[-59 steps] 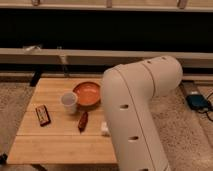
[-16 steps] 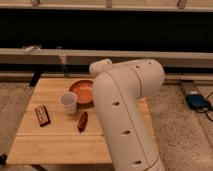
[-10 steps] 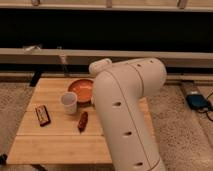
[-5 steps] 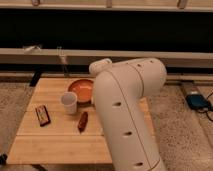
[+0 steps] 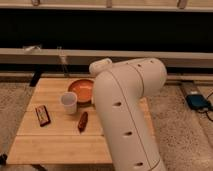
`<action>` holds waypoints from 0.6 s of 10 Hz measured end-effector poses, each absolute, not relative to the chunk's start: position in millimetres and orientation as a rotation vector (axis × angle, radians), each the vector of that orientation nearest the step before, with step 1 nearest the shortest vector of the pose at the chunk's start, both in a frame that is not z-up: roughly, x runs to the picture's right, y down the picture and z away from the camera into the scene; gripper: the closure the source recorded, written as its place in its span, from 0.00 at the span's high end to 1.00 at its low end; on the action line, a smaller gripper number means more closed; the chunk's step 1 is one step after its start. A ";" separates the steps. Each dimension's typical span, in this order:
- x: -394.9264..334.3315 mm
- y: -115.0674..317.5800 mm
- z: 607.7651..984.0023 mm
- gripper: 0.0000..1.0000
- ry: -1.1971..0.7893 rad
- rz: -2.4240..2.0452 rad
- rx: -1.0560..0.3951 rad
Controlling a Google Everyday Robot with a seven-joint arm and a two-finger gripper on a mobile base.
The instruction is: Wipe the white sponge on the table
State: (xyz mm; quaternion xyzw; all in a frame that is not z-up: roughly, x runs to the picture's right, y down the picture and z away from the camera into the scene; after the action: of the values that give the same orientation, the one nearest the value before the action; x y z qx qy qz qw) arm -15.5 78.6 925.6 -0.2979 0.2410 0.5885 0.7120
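In the middle of the camera view, a large white arm [image 5: 127,115] is seen, rising from the lower edge and bent over to the left, where it ends in a small rounded cap above the far side of the table [image 5: 55,145]. The light wooden top, striped in planks, is covered by this arm over much of its right part, but a strip of it shows to the right of the arm. The gripper is not shown anywhere in the view, so neither its place nor whether it is wide, narrow or holding something can be told. The white sponge cannot be made out on the visible part of the table either, and where it lies cannot be told.

On the uncovered left part, four things are set out. An orange bowl [image 5: 81,90] is placed toward the far edge, its right side partly hidden by the arm. A white paper cup [image 5: 69,102] is stood upright just in front of the bowl and to its left; its rim overlaps the bowl's edge in the view, and whether the two touch cannot be told. A dark flat bar [image 5: 43,115] is laid near the left edge, apart from the cup. A reddish-brown oblong packet [image 5: 83,121] is laid at a slight tilt in front of the cup, close beside the arm.

Behind the table, a pale ledge [image 5: 45,54] is seen running across a dark wall. On the speckled floor at the right, a blue device [image 5: 198,101] with a cable is set well apart from the table.
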 end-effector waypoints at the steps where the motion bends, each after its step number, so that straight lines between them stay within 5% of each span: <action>1: -16.4 78.1 926.2 0.80 0.534 1.301 -0.665; 6: -1.0 70.3 906.4 0.80 0.554 1.137 -0.786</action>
State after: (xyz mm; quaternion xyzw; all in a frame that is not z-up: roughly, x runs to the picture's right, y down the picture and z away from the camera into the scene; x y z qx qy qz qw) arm -1.0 70.3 906.4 -0.3575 0.2520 0.5174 0.7355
